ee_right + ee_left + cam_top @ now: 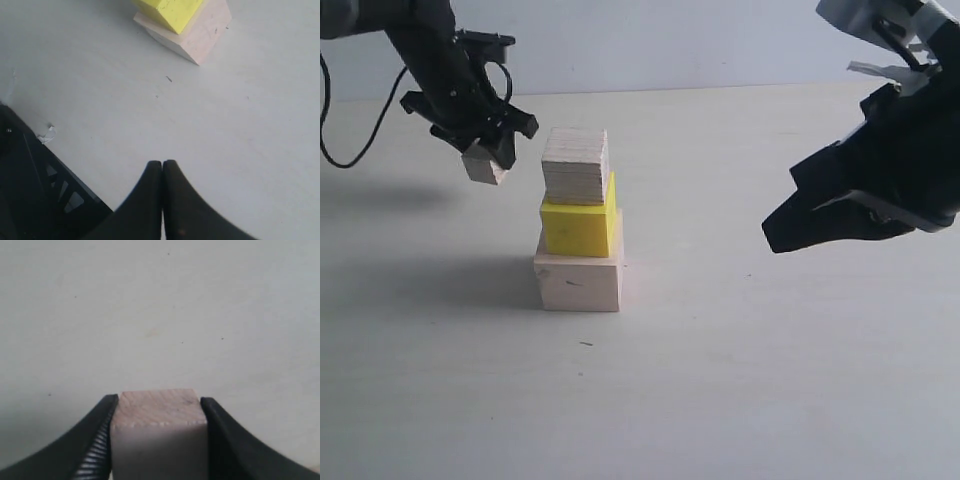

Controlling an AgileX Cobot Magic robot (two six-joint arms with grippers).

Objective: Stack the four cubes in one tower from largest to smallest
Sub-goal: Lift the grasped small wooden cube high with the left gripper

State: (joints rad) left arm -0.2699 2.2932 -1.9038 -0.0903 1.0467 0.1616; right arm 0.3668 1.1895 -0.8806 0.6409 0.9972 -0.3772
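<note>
Three cubes stand stacked mid-table: a large pale wood cube point(578, 283) at the base, a yellow cube point(578, 229) on it, and a medium wood cube point(575, 166) on top. My left gripper point(485, 160) hangs in the air just left of the medium cube, shut on the small wood cube point(484, 166), which fills the space between both fingers point(159, 412). My right gripper point(775, 235) hovers at the right, apart from the stack, its fingers pressed together with nothing between them point(162, 162). The right wrist view catches the yellow cube point(170, 12) and the large cube point(200, 37).
A pale table point(740, 380) runs under everything, with a wall behind it. A black cable point(360, 140) loops down at the far left. A small dark speck point(585, 344) lies in front of the stack.
</note>
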